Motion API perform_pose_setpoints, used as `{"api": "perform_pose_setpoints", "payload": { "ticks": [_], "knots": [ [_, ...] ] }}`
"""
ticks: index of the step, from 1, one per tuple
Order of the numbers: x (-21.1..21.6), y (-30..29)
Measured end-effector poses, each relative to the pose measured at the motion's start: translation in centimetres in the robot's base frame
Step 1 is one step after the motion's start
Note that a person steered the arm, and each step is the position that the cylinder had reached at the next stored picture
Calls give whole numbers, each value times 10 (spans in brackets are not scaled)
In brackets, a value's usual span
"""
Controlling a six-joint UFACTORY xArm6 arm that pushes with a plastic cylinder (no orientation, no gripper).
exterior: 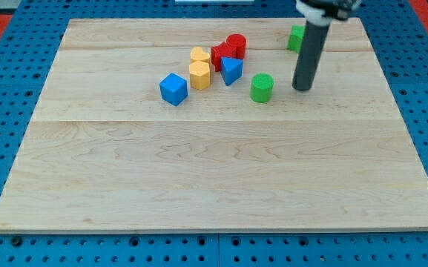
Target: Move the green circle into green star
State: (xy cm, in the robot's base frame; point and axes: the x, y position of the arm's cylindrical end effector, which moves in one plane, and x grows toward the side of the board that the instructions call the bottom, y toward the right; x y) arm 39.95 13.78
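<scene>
The green circle [261, 87] is a short green cylinder standing on the wooden board, right of the middle near the view's top. The green star [295, 38] lies near the board's top edge, up and to the right of the circle, partly hidden behind my rod. My tip [301, 88] rests on the board just to the right of the green circle, a small gap away, and below the green star.
A cluster sits left of the green circle: a blue triangle-like block [231, 70], a red cylinder [236, 45], a red block [220, 55], two yellow blocks [199, 72], and a blue cube [173, 89]. The wooden board [214, 185] lies on a blue pegboard.
</scene>
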Motion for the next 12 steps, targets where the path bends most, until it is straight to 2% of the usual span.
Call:
{"api": "perform_pose_setpoints", "payload": {
  "ticks": [1,3,4,5,7,8,12],
  "knots": [
    [30,-77],
    [-30,-40],
    [-26,-79],
    [-32,-83],
    [-77,1],
    [-92,6],
    [-89,5]
  ]
}}
